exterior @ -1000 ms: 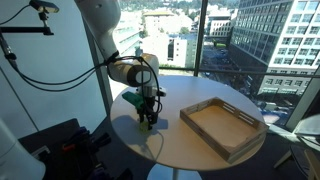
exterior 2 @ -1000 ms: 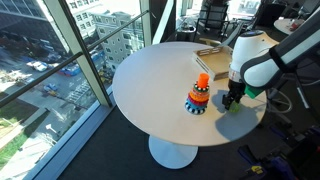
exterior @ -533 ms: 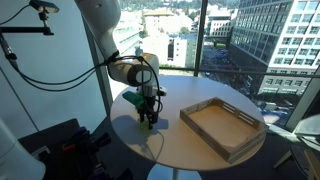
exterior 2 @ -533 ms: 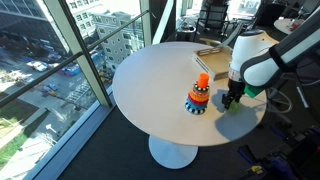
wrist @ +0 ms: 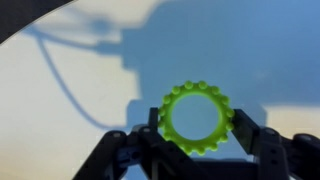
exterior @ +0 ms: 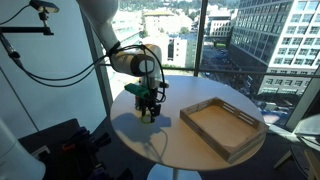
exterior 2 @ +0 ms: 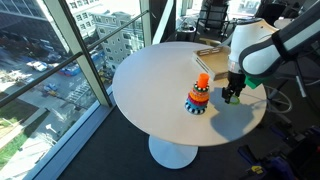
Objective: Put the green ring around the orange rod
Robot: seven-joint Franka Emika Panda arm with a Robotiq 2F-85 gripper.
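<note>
My gripper (wrist: 197,125) is shut on the green ring (wrist: 196,117), a bumpy lime ring held flat between the two black fingers, lifted above the table. In both exterior views the gripper (exterior: 150,108) (exterior 2: 232,95) hangs a little above the round white table (exterior 2: 160,90). The orange rod (exterior 2: 202,81) stands on a stack of coloured rings (exterior 2: 197,100), just left of the gripper in that view. In an exterior view the arm hides the rod. The ring is apart from the rod.
A wooden tray (exterior: 222,125) lies on the table beside the gripper. The table edge is close to the gripper (exterior 2: 245,125). Windows and a black stand surround the table.
The gripper has risen from the table top with the green ring in it; its shadow on the table has separated from it.
</note>
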